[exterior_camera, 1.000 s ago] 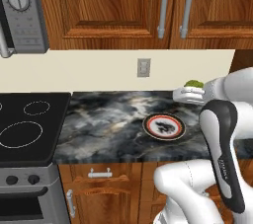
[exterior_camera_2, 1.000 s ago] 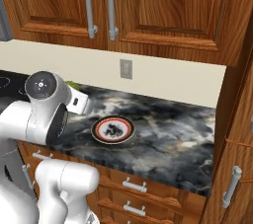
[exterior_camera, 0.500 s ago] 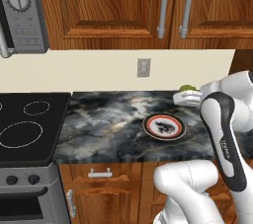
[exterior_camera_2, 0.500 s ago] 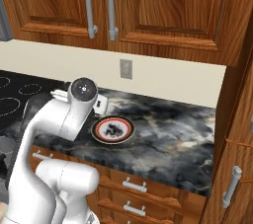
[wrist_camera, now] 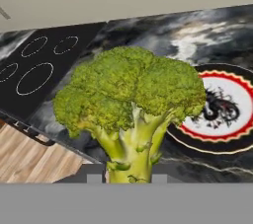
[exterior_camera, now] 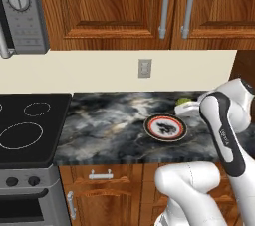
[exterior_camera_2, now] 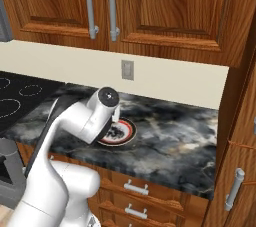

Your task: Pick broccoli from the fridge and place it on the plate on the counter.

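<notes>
The broccoli (wrist_camera: 131, 94), a lumpy yellow-green floret, is held by its stalk in my shut gripper (wrist_camera: 126, 178). In the left base view the broccoli (exterior_camera: 184, 102) hangs in the gripper (exterior_camera: 188, 109) just above and to the right of the plate (exterior_camera: 165, 127). The plate (wrist_camera: 222, 114), red-rimmed with a white ring and dark centre, lies on the dark marbled counter (exterior_camera: 109, 130) and has nothing on it. In the right base view my arm covers the left part of the plate (exterior_camera_2: 124, 132). The fridge is out of view.
A black stovetop (exterior_camera: 25, 125) adjoins the counter on the left, with a microwave (exterior_camera: 20, 11) above it. Brown wooden cabinets (exterior_camera: 124, 6) hang over the counter, and a wall outlet (exterior_camera: 144, 68) sits on the backsplash. A tall wooden panel (exterior_camera_2: 240, 121) bounds the counter on the right.
The arm has swung toward the plate, carrying the broccoli a little down and left. In the right base view the arm now overlaps the plate. The grip stays shut.
</notes>
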Tool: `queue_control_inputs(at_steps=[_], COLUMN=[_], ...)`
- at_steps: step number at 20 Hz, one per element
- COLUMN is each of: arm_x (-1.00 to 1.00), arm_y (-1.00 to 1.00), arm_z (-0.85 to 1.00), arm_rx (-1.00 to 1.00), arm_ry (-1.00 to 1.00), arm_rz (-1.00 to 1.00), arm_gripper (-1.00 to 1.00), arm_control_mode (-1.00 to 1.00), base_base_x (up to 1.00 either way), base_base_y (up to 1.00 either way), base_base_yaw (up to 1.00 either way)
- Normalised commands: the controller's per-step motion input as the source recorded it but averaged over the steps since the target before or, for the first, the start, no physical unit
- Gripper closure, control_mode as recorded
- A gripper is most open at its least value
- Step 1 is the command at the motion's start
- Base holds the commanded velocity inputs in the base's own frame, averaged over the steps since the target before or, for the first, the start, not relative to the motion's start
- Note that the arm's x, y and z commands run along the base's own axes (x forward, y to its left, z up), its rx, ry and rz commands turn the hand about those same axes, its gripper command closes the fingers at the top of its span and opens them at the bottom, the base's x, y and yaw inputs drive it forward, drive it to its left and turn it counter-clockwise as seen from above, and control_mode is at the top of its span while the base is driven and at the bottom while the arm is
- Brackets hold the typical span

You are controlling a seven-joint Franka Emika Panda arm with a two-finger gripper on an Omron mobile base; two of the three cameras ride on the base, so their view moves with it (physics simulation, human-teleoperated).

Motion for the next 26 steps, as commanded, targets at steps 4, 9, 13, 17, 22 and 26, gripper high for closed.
queue_control_inputs(at_steps=[4,9,13,17,22,26], arm_x=[0.25,0.20,0.23,0.28,0.32,0.47], arm_y=[0.00,0.00,-0.09,-0.25,-0.20,-0.06], arm_z=[-0.42,-0.31,-0.21,-0.27,-0.36,-0.44], arm_rx=[-0.14,-0.16,-0.08,-0.04,-0.03,-0.07], arm_ry=[0.21,0.17,0.06,0.01,0.03,0.07], arm_rz=[0.08,0.05,0.04,0.05,0.04,0.04], arm_gripper=[1.00,1.00,1.00,1.00,1.00,1.00], arm_control_mode=[-1.00,-1.00,-1.00,-1.00,-1.00,-1.00], base_base_x=[0.00,0.00,0.00,0.00,0.00,0.00], base_base_y=[0.00,0.00,0.00,0.00,0.00,0.00], base_base_yaw=[0.00,0.00,0.00,0.00,0.00,0.00])
